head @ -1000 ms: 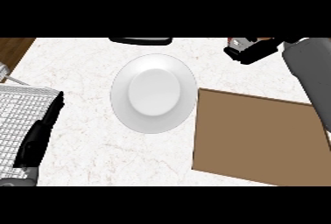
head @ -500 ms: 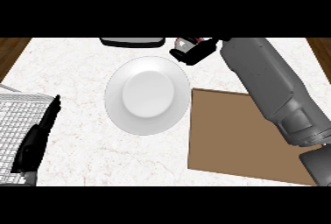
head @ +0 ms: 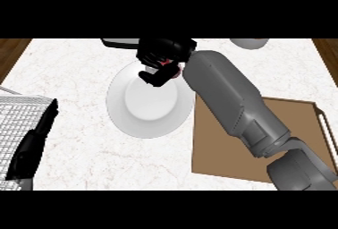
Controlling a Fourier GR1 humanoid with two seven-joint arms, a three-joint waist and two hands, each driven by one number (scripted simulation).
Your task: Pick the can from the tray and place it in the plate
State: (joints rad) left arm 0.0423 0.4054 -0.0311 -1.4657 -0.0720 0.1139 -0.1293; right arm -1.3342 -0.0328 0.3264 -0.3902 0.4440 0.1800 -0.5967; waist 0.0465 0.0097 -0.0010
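Head view: the right hand [head: 160, 57] is curled round the can [head: 169, 67], of which only a red sliver shows between the fingers. The hand holds it over the far rim of the white plate [head: 146, 118], positioned for setting down. The brown tray [head: 231, 154] lies beside the plate, partly under the forearm. The left hand [head: 30, 150] rests at the left edge, fingers straight.

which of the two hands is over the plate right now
The right hand, its fingers curled round a partly hidden red object above the white plate's far rim. The left hand rests at the view's left edge, beside the plate.
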